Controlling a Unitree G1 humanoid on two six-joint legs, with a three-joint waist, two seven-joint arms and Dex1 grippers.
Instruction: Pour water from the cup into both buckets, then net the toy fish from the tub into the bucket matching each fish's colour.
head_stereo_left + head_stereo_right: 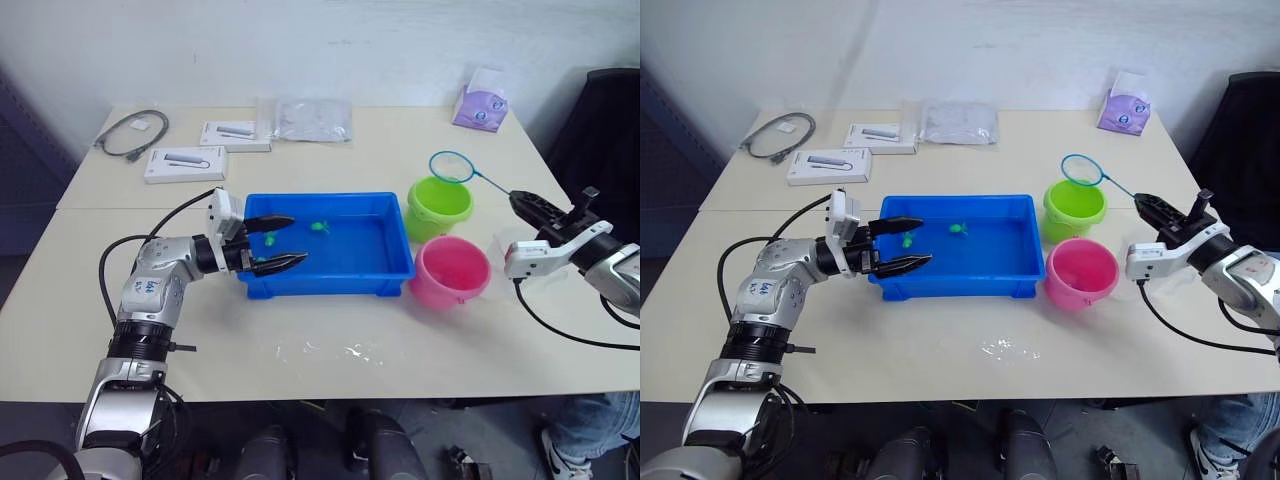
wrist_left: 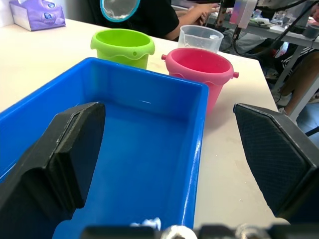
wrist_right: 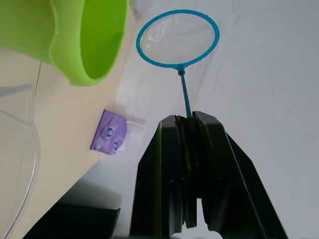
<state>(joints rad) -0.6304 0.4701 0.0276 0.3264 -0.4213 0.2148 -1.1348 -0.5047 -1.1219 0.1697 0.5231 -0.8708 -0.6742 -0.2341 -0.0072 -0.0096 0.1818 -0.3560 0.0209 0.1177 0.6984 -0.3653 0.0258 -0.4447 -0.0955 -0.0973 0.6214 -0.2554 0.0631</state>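
A: Largest first. The table (image 1: 330,350) carries the blue tub (image 1: 330,272). The left gripper (image 1: 272,243) stands at its near-left end, jaws wide with nothing between them, one finger over the water and the other out past the tub's near wall.

B: Buckets?

A: Both beyond the far end of the tub from those jaws. The green bucket (image 1: 439,206) and the pink bucket (image 1: 452,270) stand side by side, touching or nearly so. In the left wrist view the clear cup (image 2: 200,37) stands behind the pink bucket. Water level in either bucket: cannot tell. A wet patch (image 1: 352,350) lies on the table in front of the tub.

B: Net?

A: The right gripper (image 1: 527,205) has its jaws closed tight on the net (image 1: 453,167) handle; the hoop reaches out ahead of the fingertips, hanging just past the green bucket's rim and clear of the water.

B: Fish?

A: Three green fish (image 1: 320,227) sit in the tub, one close ahead of the left fingertips. No pink ones visible. Judgement: pouring looks finished, netting part done, at least these three still owed to the green bucket.
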